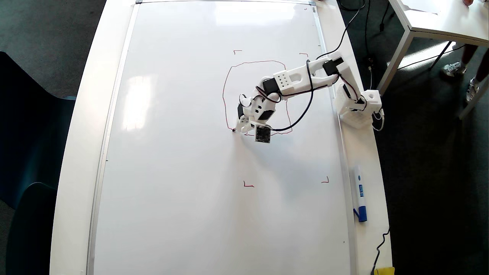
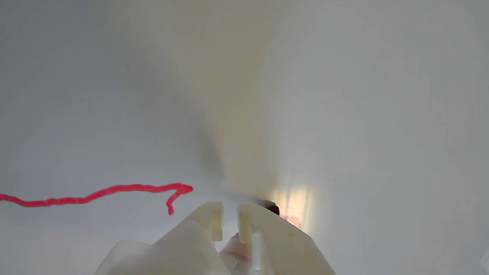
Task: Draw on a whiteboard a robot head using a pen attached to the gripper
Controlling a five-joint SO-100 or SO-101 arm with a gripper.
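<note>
a large glossy whiteboard (image 1: 183,152) lies flat on a white table (image 1: 76,152) and fills most of the overhead view. a small white robot arm (image 1: 301,76) is based at the board's 3 o'clock edge and reaches inward toward the centre, with black cables looping along it.

the gripper (image 1: 241,126) sits just past the board's centre, toward 1 o'clock, pointing down at the surface. a small dark square module (image 1: 263,134) hangs at the gripper's 4 o'clock side. the pen (image 1: 234,130) pokes out at the gripper's 8 o'clock, its red tip touching or almost touching the board.

the robot head (image 1: 225,91) is only a wobbly red outline so far: a line running from the pen tip up toward 12 o'clock, curving across the top, then passing under the arm, with a short stretch showing again at the arm's 5 o'clock. no inner shapes can be seen. four small red corner marks frame the drawing zone, two at 12 o'clock (image 1: 237,51) and two at 6 o'clock (image 1: 248,185).

in the wrist view, the gripper (image 2: 229,219) enters from 6 o'clock. its two white fingers (image 2: 208,217) stand close together with a narrow slot between them, pinching the pen (image 2: 237,250), whose pale barrel shows between them and whose dark red tip peeks out beyond. a red line (image 2: 95,194) runs in from 9 o'clock and ends in a small hook near the fingers.

a second marker with a blue cap (image 1: 359,194) lies on the table at the board's 4 o'clock edge.
</note>
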